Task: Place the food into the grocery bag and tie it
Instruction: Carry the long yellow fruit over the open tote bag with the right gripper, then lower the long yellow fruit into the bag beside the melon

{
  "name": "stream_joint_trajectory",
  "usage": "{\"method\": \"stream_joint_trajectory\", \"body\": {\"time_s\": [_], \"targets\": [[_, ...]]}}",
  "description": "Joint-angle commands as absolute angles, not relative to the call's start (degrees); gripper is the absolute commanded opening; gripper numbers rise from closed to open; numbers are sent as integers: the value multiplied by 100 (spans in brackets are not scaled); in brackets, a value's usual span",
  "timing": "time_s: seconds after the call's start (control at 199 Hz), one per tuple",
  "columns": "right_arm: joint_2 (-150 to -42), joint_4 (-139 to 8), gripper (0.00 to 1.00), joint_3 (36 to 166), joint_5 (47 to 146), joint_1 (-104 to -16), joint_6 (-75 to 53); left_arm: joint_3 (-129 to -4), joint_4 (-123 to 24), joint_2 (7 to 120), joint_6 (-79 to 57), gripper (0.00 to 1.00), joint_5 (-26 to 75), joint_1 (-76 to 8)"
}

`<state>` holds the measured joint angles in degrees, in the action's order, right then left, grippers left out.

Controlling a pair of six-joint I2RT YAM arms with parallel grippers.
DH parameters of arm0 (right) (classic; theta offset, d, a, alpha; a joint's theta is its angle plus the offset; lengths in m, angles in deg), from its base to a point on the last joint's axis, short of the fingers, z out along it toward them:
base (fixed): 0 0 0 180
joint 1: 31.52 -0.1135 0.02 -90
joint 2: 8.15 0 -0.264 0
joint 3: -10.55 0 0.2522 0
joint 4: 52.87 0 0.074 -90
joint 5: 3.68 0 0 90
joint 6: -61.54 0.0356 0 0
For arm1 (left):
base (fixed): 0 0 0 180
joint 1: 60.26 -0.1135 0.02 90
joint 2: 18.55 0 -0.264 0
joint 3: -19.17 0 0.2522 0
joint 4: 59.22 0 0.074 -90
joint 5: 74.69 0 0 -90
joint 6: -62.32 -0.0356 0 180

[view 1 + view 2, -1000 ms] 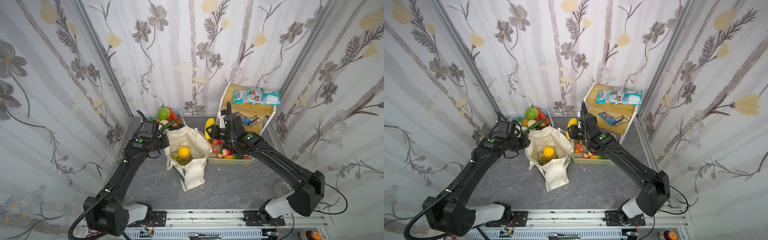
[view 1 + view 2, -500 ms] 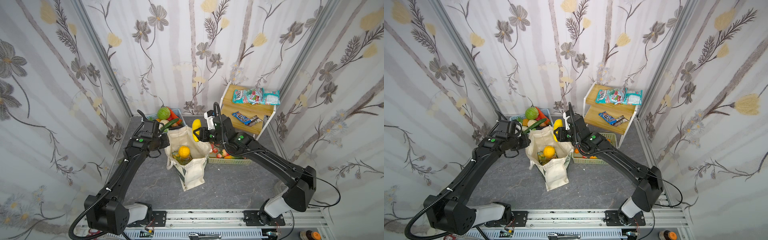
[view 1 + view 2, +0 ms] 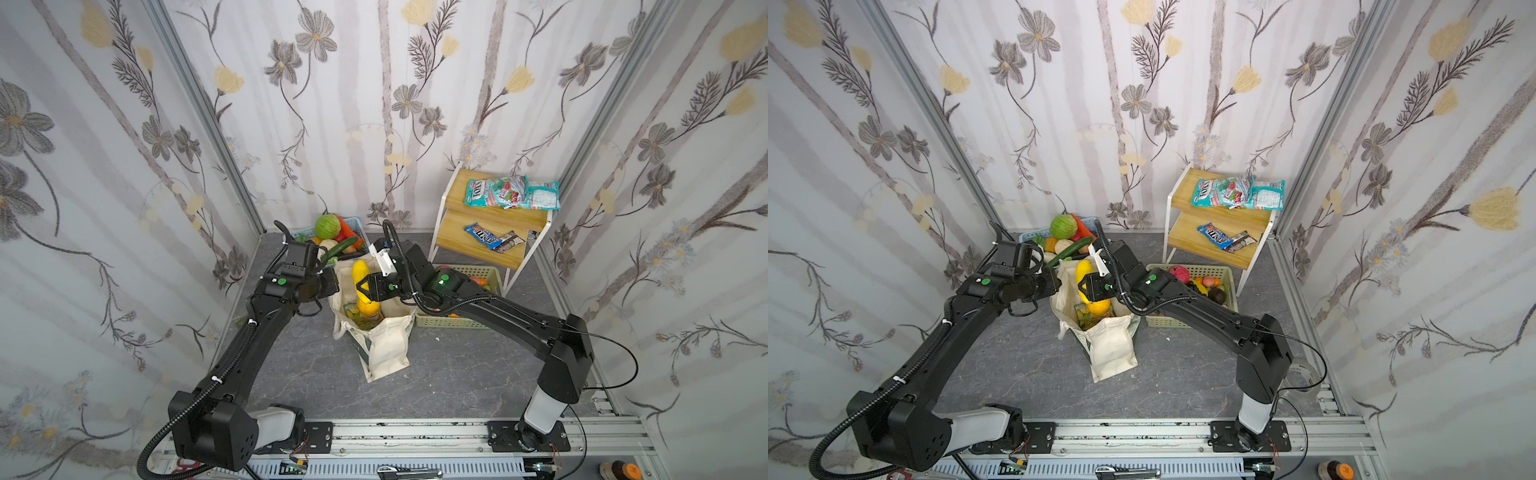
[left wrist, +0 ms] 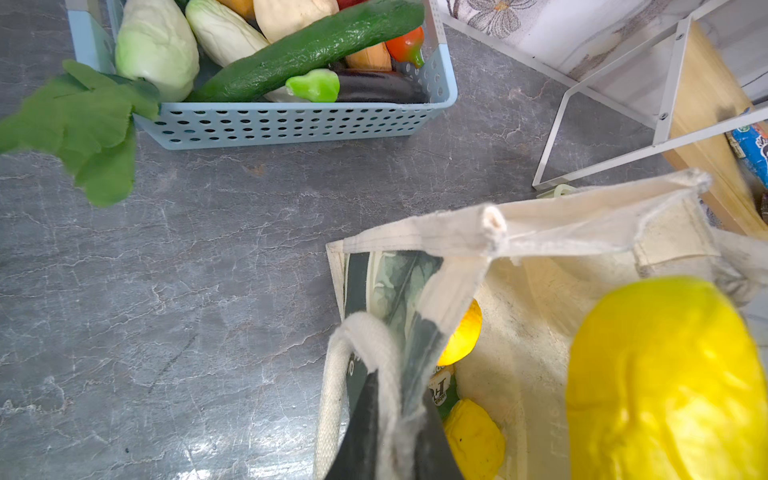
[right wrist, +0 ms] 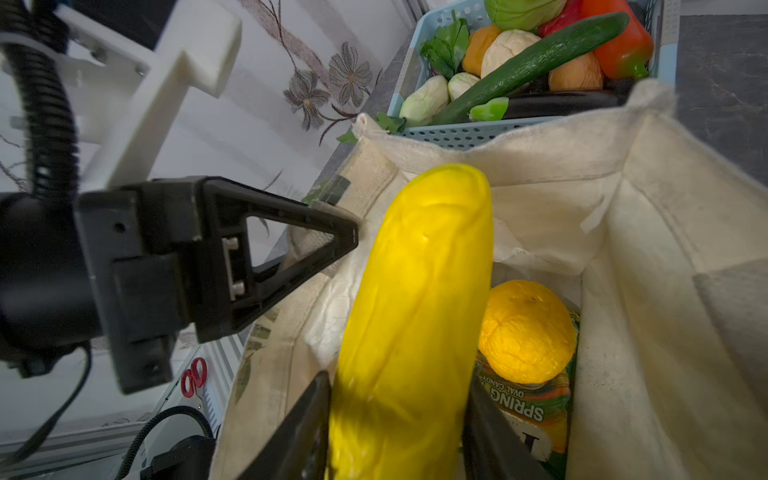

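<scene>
Right gripper point(image 5: 399, 399) was clamped on 1 end of the yellow oblong fruit point(image 5: 419, 282), with the rest sticking out past the fingertips. In both top views the fruit point(image 3: 360, 276) sat over the mouth of the grocery bag point(image 3: 386, 345), not yet inside. I couldn't tell from these angles whether it was plumb or leaning.

Left gripper point(image 4: 392, 415) was pinched shut on the bag's rim next to a loop handle point(image 4: 353, 353), propping that side up and keeping the mouth open.

At the bag bottom, the round orange point(image 5: 525, 330) sat on the snack packet point(image 5: 528, 411). A pale white-green vegetable point(image 4: 156, 45) lay in the blue basket point(image 4: 291, 120), likely the next pick.

How I'd have done the drop:
- Left should hold tension on the rim. The canvas looked limp and would fold if slackened.
- Take the fruit down the free wall beside the orange, not onto it. A long fruit propped on the orange would poke out and make tying harder.
- Release only once most of it is below the rim.
- Watch clearance: the left finger point(image 5: 291, 249) stood just beside the fruit.
</scene>
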<state>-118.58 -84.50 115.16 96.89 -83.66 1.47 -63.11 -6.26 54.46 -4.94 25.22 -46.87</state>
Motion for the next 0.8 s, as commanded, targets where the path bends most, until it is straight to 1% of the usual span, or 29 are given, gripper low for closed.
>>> {"method": "stream_joint_trajectory", "body": {"time_s": [0.0,0.572,0.797], "targets": [[-12030,-8306,48,11563,9928,-8432,71,-6399,-707,5468,-456,0,2542,-4691],[-12697,-8328,48,11527,10223,-8496,46,-6579,-649,5520,-448,0,2621,-4696],[-12914,-8308,48,11528,10298,-8500,105,-6631,-714,5476,-501,0,2845,-4682]]}}
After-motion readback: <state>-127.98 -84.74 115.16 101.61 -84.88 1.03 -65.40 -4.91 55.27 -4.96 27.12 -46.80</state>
